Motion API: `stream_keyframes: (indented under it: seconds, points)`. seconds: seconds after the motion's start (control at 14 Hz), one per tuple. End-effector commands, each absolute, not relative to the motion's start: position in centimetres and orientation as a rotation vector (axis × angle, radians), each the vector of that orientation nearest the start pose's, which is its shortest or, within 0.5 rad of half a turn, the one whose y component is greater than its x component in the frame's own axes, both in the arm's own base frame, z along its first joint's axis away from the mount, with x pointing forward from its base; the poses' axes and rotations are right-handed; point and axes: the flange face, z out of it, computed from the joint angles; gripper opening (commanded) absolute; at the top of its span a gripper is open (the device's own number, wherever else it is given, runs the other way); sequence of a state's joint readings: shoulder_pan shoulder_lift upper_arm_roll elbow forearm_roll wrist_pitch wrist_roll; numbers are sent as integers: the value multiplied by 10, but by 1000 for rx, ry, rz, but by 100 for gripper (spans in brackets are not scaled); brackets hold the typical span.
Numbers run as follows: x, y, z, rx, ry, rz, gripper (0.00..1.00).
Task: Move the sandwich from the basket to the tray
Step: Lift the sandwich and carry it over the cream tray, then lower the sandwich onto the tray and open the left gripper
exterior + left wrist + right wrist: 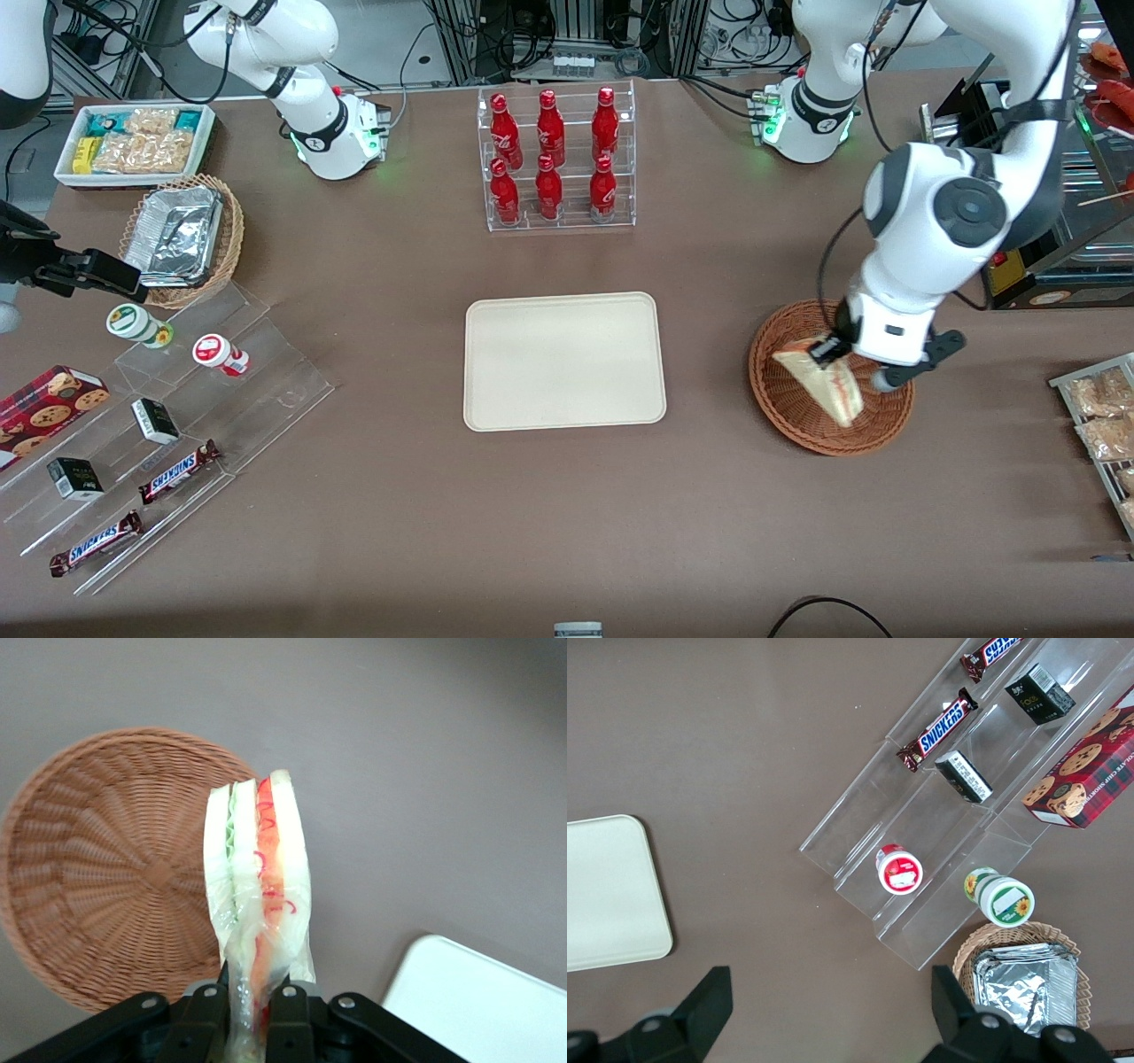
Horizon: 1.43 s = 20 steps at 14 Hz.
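Observation:
My left gripper [833, 350] hangs over the reddish-brown wicker basket [788, 399] toward the working arm's end of the table, shut on the clear-wrapped sandwich [828, 381]. The wedge dangles from the fingers, lifted off the basket's floor. In the wrist view the gripper [248, 1014] pinches the wrap at the wedge's end, and the sandwich [257, 868] shows its green and orange-red layers, with the basket [106, 877] below and a corner of the cream tray [478, 1001] beside it. The tray [565, 361] lies flat at the table's middle and holds nothing.
A clear rack of red bottles [554, 159] stands farther from the front camera than the tray. Snack packets [1103, 416] lie at the working arm's end, with a black machine [1054, 248] nearby. An acrylic stand with snacks [159, 425] and a tan foil basket [182, 239] sit toward the parked arm's end.

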<state>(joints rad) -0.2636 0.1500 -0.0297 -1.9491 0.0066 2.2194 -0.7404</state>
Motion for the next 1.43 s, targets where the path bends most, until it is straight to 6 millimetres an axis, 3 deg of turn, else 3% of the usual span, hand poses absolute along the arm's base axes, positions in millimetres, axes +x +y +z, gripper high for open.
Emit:
stream_keyframes:
  seconds: [0.0,0.43,0.64,1.0,1.36]
  points:
    - [582,-227,404,-3134,-592,-145,0]
    - [573,-381,358,-3191,-266,-130,0]
    - [554,-449,337,-3215,-138,-126,0]
    - [526,-500,292,-3199,-13,-74,0]
    - [514,-523,267,-3196,66,-67,0]
